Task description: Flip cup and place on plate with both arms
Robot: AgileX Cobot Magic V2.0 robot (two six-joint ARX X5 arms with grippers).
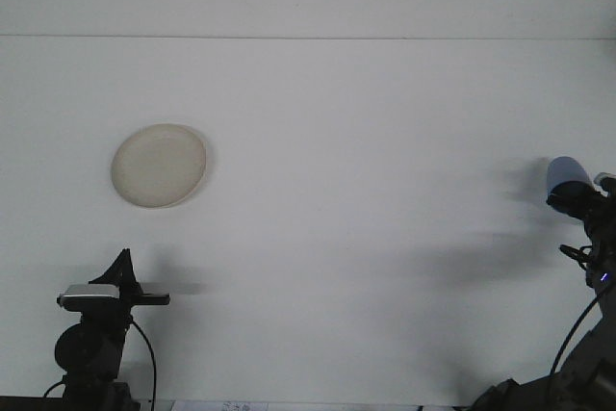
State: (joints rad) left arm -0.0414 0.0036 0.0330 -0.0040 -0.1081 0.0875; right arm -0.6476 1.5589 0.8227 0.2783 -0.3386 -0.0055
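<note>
A blue cup (pixel 566 172) hangs above the table at the far right. It is tilted, with its closed end pointing up and to the left. My right gripper (pixel 575 203) is shut on the cup's lower end, and the dark wrist behind hides the rim. A cream round plate (pixel 159 165) lies flat on the white table at the left, with nothing on it. My left gripper (pixel 122 274) rests low at the bottom left, below the plate and well apart from it.
The white table (pixel 346 238) stretches between the plate and the cup. A faint line marks the table's far edge against the wall. Cables hang from both arms at the bottom corners.
</note>
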